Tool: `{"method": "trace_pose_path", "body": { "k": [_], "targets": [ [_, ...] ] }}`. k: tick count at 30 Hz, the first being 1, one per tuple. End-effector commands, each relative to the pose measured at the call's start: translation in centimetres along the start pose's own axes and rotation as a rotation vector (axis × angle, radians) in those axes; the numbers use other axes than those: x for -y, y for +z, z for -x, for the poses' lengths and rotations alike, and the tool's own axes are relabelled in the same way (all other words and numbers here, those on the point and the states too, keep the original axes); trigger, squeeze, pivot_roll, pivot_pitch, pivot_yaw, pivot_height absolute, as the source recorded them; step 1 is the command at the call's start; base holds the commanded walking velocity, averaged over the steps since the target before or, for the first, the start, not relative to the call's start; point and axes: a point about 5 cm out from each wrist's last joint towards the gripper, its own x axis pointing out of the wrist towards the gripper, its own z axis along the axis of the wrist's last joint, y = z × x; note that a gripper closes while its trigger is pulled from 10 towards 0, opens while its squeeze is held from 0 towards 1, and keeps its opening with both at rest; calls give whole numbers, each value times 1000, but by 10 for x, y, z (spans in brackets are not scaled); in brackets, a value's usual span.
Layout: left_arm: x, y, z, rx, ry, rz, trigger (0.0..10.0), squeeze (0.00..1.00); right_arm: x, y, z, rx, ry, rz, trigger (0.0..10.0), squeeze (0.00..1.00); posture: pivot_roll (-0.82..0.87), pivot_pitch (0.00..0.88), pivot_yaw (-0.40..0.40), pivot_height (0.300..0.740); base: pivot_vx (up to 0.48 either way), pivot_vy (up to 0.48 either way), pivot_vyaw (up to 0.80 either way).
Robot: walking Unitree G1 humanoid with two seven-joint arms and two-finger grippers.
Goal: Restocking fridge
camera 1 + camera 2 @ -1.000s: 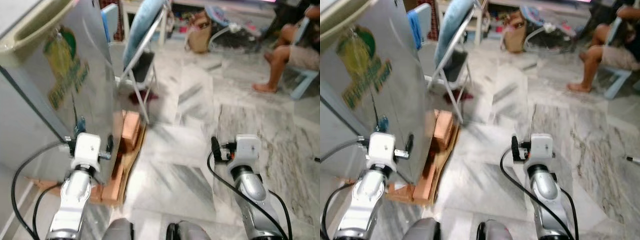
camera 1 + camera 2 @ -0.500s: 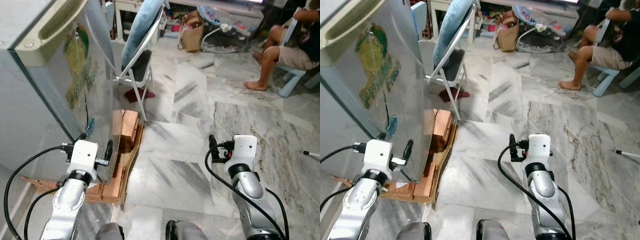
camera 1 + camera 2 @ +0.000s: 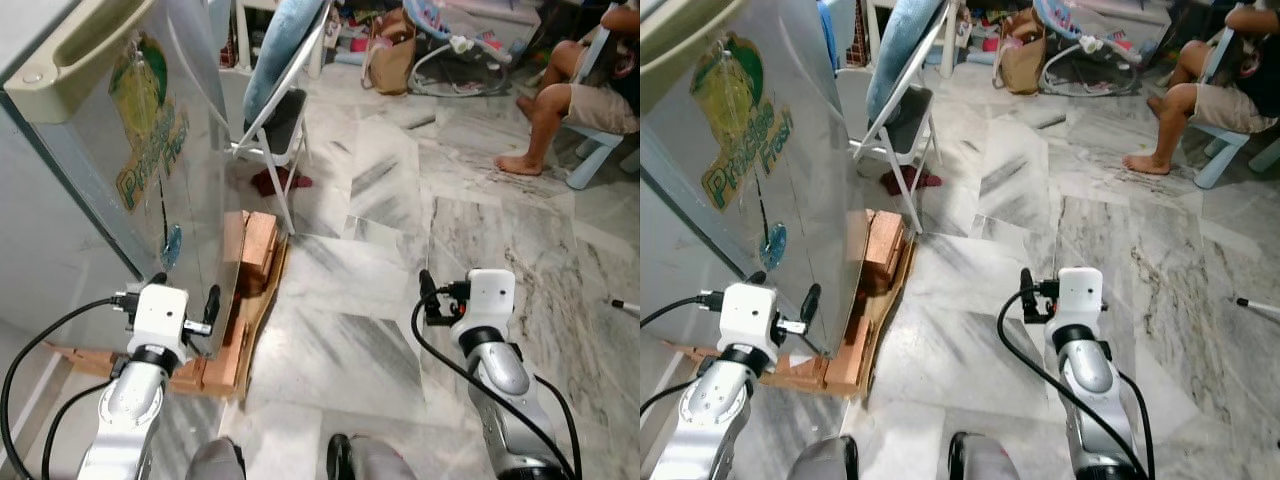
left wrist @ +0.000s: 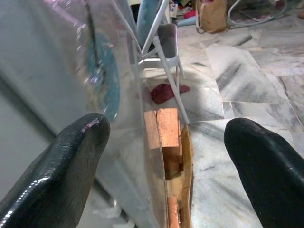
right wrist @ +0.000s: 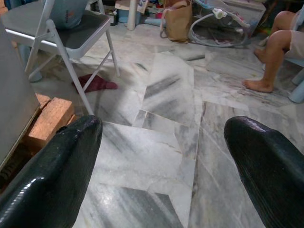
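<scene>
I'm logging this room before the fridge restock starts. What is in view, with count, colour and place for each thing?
Fridge: one, silver-grey with a green and yellow sticker, at the robot's left, door shut.
Bricks: a few, orange-brown, on the floor at the fridge's base.
Folding chair: one, white frame with dark seat, beyond the fridge.
Red cloth: one, on the floor under the chair.
Brown bag: one, at the far wall.
Person: one, seated on a light blue stool, far right.
Floor: grey-veined marble tiles.
Left gripper: black fingers, open, near the fridge's lower corner.
Right gripper: black fingers, open, above the floor.
</scene>
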Motion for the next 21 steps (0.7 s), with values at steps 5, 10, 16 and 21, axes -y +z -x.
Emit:
{"method": "trace_pose_path", "body": {
  "k": [5,10,16,21],
  "targets": [
    [-15,2,-5,-13,68,5,10000,0,4,-3,2,-20,-14,-1,10000,0,39,151,-89,740,-48,175,0],
    [-18,2,-11,-15,70,9,10000,0,4,-3,3,-20,-15,0,10000,0,36,154,-90,740,0,0,0],
    [-15,12,-20,30,34,19,10000,0,5,-2,3,-19,-18,3,10000,0,28,161,-91,740,0,0,0],
    [-5,17,-27,48,-9,87,10000,0,7,-2,4,-20,-30,14,10000,0,28,161,-98,740,0,0,0]
  ]
}}
